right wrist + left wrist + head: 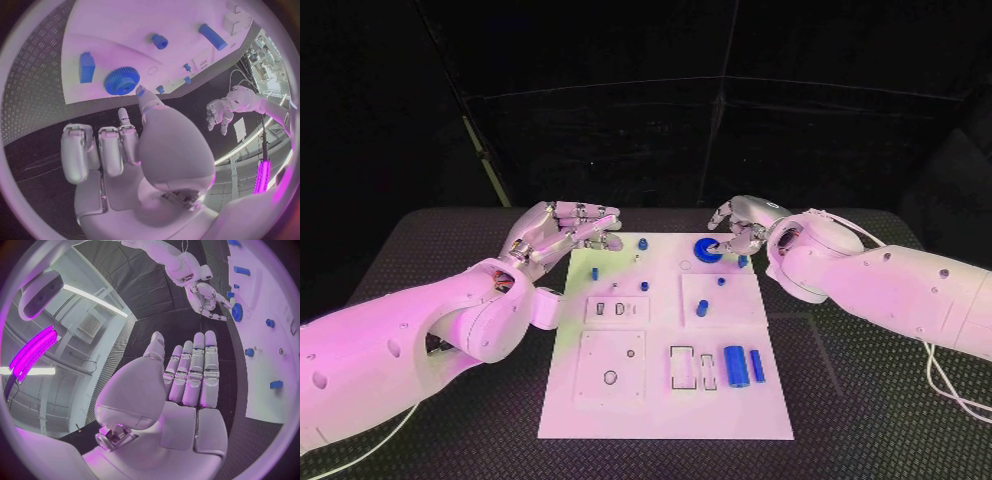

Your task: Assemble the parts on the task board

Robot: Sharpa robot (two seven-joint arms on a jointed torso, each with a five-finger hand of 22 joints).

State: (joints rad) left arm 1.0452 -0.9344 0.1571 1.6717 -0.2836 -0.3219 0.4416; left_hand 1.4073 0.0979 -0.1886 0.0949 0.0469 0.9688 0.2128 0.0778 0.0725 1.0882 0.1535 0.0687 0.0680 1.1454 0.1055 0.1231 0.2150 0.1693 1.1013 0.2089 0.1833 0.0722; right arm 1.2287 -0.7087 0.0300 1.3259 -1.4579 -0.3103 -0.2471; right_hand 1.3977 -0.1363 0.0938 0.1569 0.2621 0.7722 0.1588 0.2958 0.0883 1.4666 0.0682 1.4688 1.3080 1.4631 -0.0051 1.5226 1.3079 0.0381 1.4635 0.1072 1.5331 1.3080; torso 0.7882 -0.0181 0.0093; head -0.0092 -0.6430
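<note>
**Hands poised at the far edge of the board, blue gear under the right one**

Fingers of the right hand (740, 228) sit just right of centre in the upper half of the head view, curled down over the blue gear (708, 250). From its wrist camera one fingertip (141, 92) touches or nearly touches the gear's rim, while the others stay folded back and apart from it; nothing is grasped, so the hand reads as released. The left hand (564, 228), centre-left in the head view, is flat and unclenched with fingers side by side, holding nothing, beside the upper left corner of the task board (574, 400).

The gear lies on the upper right part of the board, with a small blue block (743, 261) just right of it. Two blue cylinders (744, 365) lie lower right, and small blue pegs (643, 243) dot the upper middle.

The step in hand looks like taking the gear. To do it well, bring thumb and fingers to opposite sides of the toothed rim, close squarely, and lift straight up so the neighbouring block is not nudged. The left hand is best kept off the board.
</note>
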